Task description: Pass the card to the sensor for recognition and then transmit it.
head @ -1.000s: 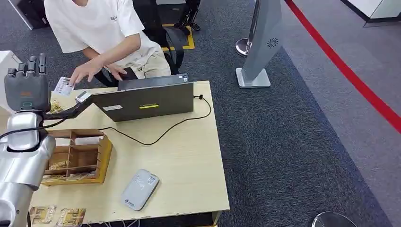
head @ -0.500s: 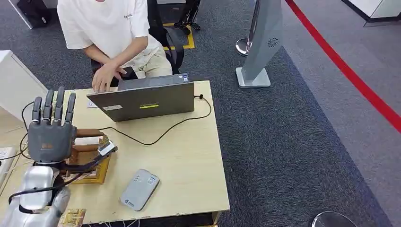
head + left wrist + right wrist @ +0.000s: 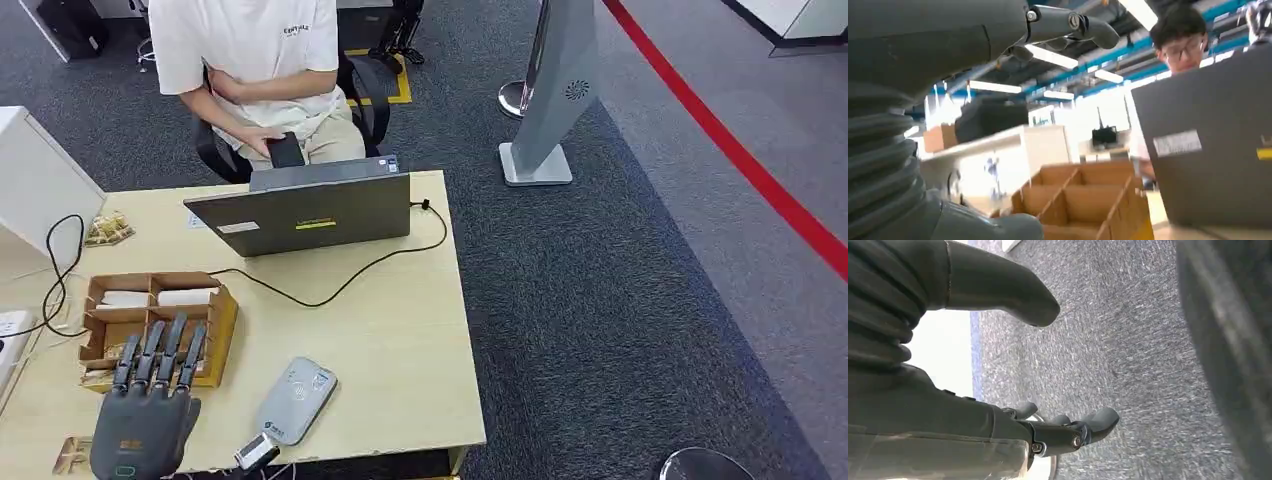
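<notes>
We find the head view evenly lit from overhead, sharp, with soft, faint shadows on the table (image 3: 400, 340). The left wrist view is soft and blurred, with ceiling strip lights (image 3: 1050, 56) glaring white. The right wrist view shows the carpet (image 3: 1128, 340) in focus, overexposed at one side.

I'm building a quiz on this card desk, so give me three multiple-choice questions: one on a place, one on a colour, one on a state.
1. Where does the card reader lie?
A. near the table's front edge, beside the cardboard box
B. on the laptop
C. on the carpet

2. What colour is the stripe on the carpet?
A. blue
B. red
C. green

3. How is the left hand?
A. gripping a card
B. pressing the laptop
C. empty, fingers straight over the box

Answers: 1 A, the head view shows it by the box. 2 B, it is plainly red. 3 C, nothing lies in the hand.
</notes>
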Controlling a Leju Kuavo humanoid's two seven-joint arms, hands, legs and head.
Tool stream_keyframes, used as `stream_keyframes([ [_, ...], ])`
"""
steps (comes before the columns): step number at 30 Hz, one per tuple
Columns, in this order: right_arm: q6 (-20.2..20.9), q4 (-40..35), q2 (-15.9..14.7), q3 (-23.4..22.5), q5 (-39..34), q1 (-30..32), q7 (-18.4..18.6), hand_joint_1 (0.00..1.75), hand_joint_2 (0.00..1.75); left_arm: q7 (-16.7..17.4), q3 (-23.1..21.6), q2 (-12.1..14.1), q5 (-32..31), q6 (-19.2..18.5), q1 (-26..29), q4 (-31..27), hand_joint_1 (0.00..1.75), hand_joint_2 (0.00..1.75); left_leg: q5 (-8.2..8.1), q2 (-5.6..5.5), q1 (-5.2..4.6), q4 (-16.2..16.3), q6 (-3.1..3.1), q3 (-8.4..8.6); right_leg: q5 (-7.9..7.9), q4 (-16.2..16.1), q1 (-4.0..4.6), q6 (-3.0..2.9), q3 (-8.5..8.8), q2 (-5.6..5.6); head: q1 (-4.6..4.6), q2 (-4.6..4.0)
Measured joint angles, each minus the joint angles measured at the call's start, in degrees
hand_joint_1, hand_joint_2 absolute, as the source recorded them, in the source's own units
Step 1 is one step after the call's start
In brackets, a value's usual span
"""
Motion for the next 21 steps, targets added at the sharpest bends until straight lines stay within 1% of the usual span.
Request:
stream_keyframes([
  [2,0.0,0.0,0.02,-0.13,0.15,-0.01,0.29,0.0,1.75,1.64,-0.24,0.31,1.38,-2.01,1.44,0.0,0.0,1.75,0.0,-0.01,0.0,0.0,0.0,0.0,0.0,0.0,0.0,0.0,0.0,0.0,0.0,0.02],
  [9,0.22,0.0,0.07,-0.2,0.37,-0.01,0.57,0.0,1.75,4.57,-0.26,0.53,3.81,-3.26,3.49,0.53,0.0,1.75,0.0,-0.03,0.0,0.0,0.0,0.0,0.01,0.0,0.0,0.0,0.03,-0.03,0.0,0.02],
  [15,0.07,0.0,0.09,-0.2,0.68,-0.02,0.74,0.0,1.75,5.27,0.52,0.11,3.54,-2.98,3.84,2.08,0.0,1.75,0.0,-0.04,0.0,0.0,0.0,0.0,0.0,0.0,0.0,0.0,0.03,-0.04,0.0,0.02],
  [21,0.24,0.0,0.09,-0.2,1.24,-0.03,0.92,0.0,1.75,5.08,3.69,-1.52,2.83,-2.8,3.91,4.22,0.0,1.75,0.0,-0.05,0.0,0.0,0.0,0.0,0.0,0.01,0.0,0.0,0.03,-0.04,0.0,0.02],
])
